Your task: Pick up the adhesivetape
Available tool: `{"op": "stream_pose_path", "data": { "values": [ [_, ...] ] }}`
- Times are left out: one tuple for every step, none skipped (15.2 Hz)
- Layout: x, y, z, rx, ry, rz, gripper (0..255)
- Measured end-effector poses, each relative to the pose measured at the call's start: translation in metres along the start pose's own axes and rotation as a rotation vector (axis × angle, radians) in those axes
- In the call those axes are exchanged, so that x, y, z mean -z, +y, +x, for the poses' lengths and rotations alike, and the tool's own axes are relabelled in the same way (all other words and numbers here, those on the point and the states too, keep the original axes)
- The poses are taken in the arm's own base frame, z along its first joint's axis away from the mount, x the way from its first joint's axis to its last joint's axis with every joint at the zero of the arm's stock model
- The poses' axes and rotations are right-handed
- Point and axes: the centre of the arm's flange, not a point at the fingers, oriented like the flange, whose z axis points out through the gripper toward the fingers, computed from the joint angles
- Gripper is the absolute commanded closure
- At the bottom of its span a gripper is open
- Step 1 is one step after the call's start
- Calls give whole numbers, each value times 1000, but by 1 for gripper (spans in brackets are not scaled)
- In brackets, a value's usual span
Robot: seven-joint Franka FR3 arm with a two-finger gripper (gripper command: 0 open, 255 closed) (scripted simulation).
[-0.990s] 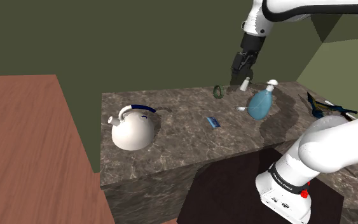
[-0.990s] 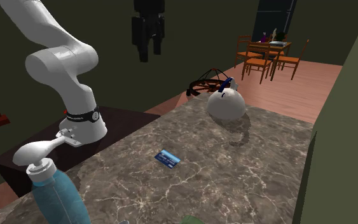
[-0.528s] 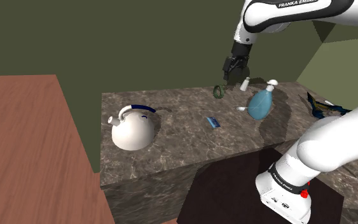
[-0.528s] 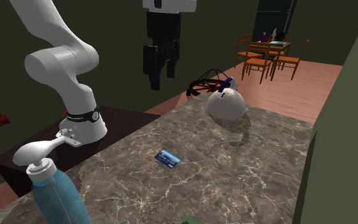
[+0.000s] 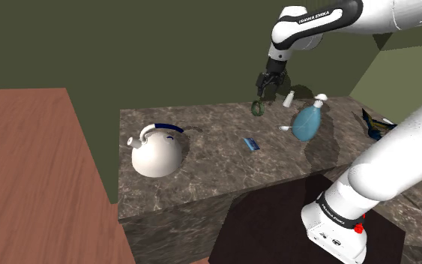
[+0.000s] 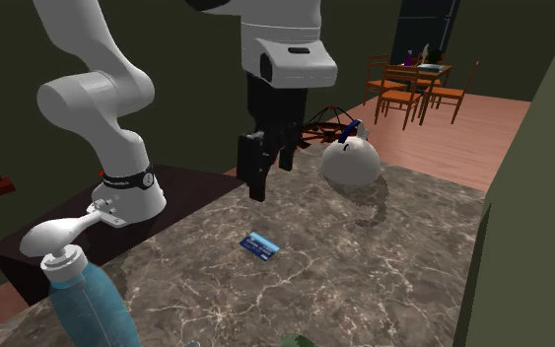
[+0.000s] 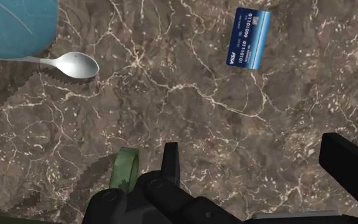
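the tool [image 7: 258,164] is held open above the worktop [image 7: 171,95]. its two black fingers [image 7: 170,160] are set well apart, and only bare marbled stone is seen between them; nothing is gripped. the adhesive tape [image 7: 125,168], a small green roll stood on its edge on the worktop, is found outside that gap, close beside one finger.

farther from the tool a silver spoon [image 7: 70,64] is laid flat just beside a blue bottle [image 7: 12,25]. a blue card [image 7: 248,38] is laid face up, well apart from both.

in the shoulder view the tool [image 5: 264,85] is carried by the white arm [image 5: 329,15] just above the adhesive tape [image 5: 257,107], which is placed near the worktop's back edge by the dark green wall. a small white bottle [image 5: 288,98] is stood near it, toward that view's right. a white kettle [image 5: 157,151] with a dark blue handle is set at the worktop's other end, toward that view's left. in the second exterior view wooden chairs [image 6: 403,91] are seen far behind the kettle.
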Motion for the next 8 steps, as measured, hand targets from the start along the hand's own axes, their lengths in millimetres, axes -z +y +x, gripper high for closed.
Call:
{"op": "stream_pose_path", "data": {
  "values": [
    [-5,10,9,-13,-1,1,0],
    [-10,16,20,-26,0,2,0],
    [-15,23,28,-39,-1,3,0],
    [-20,31,36,-52,-1,5,0],
    [-29,41,44,-65,-1,5,0],
    [-38,48,50,-78,-2,7,0],
    [-42,58,62,-91,-3,8,0],
    [-48,66,69,-104,-3,9,0]
  ]
}}
